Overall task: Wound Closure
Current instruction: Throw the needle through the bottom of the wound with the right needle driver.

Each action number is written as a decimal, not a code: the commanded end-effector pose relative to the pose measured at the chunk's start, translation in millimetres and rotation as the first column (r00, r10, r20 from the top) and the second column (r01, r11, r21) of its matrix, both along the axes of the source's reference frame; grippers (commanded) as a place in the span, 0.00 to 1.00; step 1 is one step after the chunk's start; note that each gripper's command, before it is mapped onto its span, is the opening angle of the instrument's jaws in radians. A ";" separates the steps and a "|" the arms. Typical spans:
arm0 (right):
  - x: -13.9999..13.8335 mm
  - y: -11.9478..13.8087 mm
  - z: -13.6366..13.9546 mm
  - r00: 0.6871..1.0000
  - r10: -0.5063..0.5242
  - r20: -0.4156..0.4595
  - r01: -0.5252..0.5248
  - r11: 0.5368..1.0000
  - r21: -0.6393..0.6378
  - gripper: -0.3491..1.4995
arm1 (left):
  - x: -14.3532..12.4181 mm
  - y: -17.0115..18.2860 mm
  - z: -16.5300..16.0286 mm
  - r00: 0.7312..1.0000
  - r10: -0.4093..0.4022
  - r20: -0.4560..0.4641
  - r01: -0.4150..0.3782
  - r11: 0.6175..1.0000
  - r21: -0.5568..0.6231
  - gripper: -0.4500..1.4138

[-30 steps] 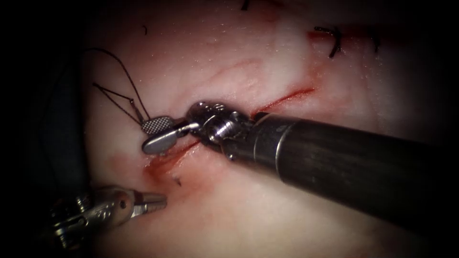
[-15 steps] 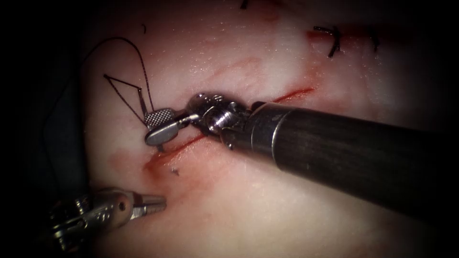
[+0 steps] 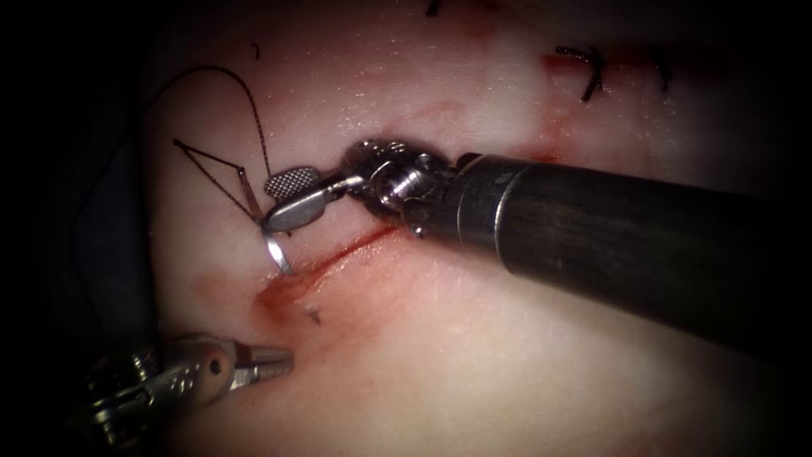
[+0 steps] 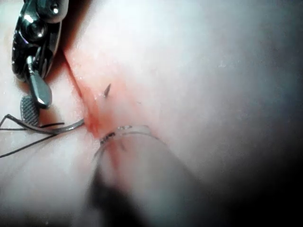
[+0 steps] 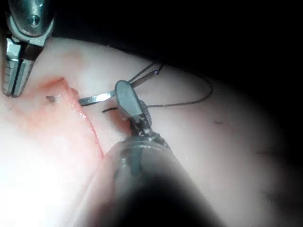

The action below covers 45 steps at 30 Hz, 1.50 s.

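- The right pincer (image 3: 292,203) is at the needle (image 3: 276,251) near its thread end; its jaws are parted around the steel, and the serrated upper jaw face shows slightly splayed above the lower one.
- Over the last second this pincer has risen toward 12 o'clock and away from the cut (image 3: 338,251), and more of the needle's curve now shows below the jaws than before, but the needle is still in the tissue (image 3: 474,338).
- The needle goes in at the left lip of the cut, just at 7 o'clock from the jaws. In the left wrist view the needle (image 4: 66,126) reaches to the cut edge; its tip is out beyond the cut.
- The thread (image 3: 228,127) loops from the needle's end toward 11 o'clock, and the loop has shifted with the lift.
- The left pincer (image 3: 271,362) rests well apart at 7 o'clock, its jaws closed on nothing, unmoved from a second ago.
- The needle's tip pokes out of the skin on the right of the cut.
- Finished stitches (image 3: 592,76) sit at 1 o'clock.
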<state>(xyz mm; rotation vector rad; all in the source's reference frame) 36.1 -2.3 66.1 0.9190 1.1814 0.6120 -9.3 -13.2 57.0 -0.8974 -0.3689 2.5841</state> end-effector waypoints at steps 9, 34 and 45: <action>2.2 0.4 1.0 0.999 -0.016 -0.043 0.016 1.000 -0.010 0.45 | -0.6 0.2 0.4 1.000 0.000 0.001 0.000 1.000 -0.001 0.17; 3.7 -0.5 0.1 0.976 -0.100 -0.191 0.105 0.994 0.014 0.10 | -0.5 0.2 0.4 1.000 0.001 0.002 -0.001 1.000 -0.001 0.17; 2.5 0.5 0.3 0.984 -0.064 -0.169 0.059 0.998 -0.034 0.00 | -0.6 0.2 0.3 1.000 -0.004 0.001 0.004 1.000 0.004 0.17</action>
